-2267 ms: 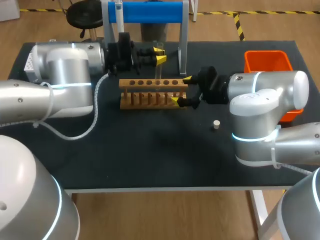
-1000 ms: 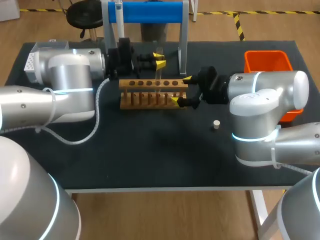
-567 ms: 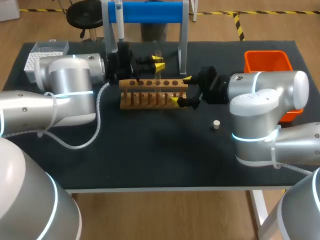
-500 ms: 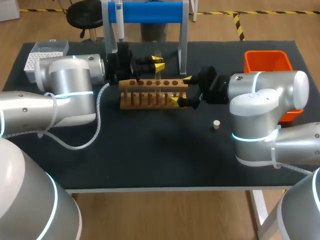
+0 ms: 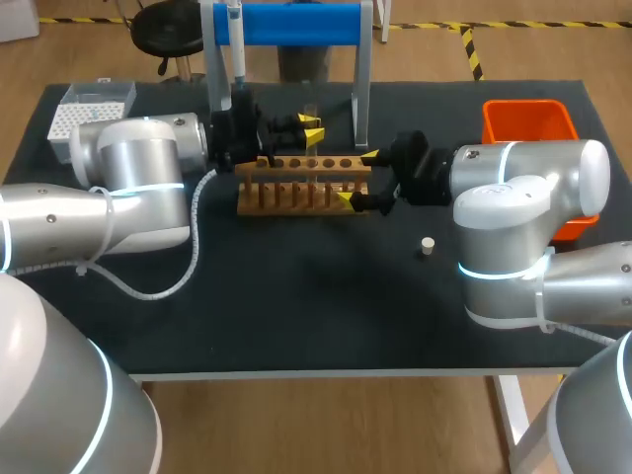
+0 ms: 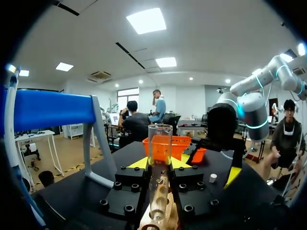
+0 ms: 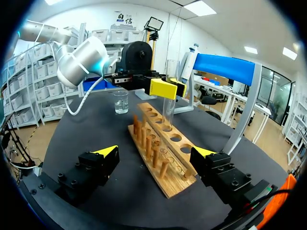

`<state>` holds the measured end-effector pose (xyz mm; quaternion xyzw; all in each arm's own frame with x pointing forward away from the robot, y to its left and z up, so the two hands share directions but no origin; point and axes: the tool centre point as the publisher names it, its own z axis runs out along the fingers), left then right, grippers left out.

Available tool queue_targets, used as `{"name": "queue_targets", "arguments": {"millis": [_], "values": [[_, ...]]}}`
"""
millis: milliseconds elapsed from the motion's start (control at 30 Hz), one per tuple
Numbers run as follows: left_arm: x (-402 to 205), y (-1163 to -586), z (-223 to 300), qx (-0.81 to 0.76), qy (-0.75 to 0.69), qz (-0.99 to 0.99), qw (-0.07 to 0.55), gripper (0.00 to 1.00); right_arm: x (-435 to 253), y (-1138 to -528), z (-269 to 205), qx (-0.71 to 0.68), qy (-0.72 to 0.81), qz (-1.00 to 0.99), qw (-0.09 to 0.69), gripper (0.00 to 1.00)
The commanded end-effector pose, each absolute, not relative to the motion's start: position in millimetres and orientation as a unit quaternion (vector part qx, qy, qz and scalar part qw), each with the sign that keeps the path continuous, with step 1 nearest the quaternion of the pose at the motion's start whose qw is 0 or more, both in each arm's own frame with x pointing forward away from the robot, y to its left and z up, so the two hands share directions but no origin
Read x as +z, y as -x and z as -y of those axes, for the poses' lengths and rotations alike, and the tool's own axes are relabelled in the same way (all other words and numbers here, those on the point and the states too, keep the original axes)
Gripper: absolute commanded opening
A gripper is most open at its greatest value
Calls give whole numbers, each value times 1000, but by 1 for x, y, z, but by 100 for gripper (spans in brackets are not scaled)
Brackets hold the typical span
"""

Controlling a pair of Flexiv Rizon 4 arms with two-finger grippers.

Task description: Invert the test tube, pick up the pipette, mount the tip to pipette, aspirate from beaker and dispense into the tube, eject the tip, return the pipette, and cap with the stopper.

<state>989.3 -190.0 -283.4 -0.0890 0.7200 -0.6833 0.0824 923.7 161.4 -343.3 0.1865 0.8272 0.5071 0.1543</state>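
L claw (image 5: 313, 122) clamped on tube (image 6: 159, 143), upright, mouth up, base in rack (image 5: 296, 186) hole, ready for filling. R claw (image 5: 356, 176) wide open, empty, straddling rack end, prob. as brace.

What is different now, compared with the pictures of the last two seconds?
The left end effector, shut on the test tube, came down a little, lowering the tube into the wooden rack. Its arm drew back, uncovering the tip box. The right end effector, open at the rack's end, and the stopper stayed put.
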Motion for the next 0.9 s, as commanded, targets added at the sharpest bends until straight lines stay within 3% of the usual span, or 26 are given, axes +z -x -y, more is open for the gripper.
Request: {"name": "queue_targets", "arguments": {"millis": [33, 67, 100, 600, 900], "values": [[-287, -990, 191, -683, 89, -720, 82, 11, -344, -923, -161, 507, -187, -827, 155, 100], [-286, -990, 191, -683, 93, -720, 80, 85, -344, -923, -161, 507, -187, -827, 155, 100], [-287, -990, 191, -683, 93, -720, 81, 100, -344, -923, -161, 507, -187, -827, 155, 100], [-250, -967, 158, -645, 101, -752, 89, 100, -344, -923, -161, 507, -187, -827, 155, 100], [-234, -921, 78, -605, 172, -766, 133, 100, -344, -923, -161, 507, -187, -827, 155, 100]]}}
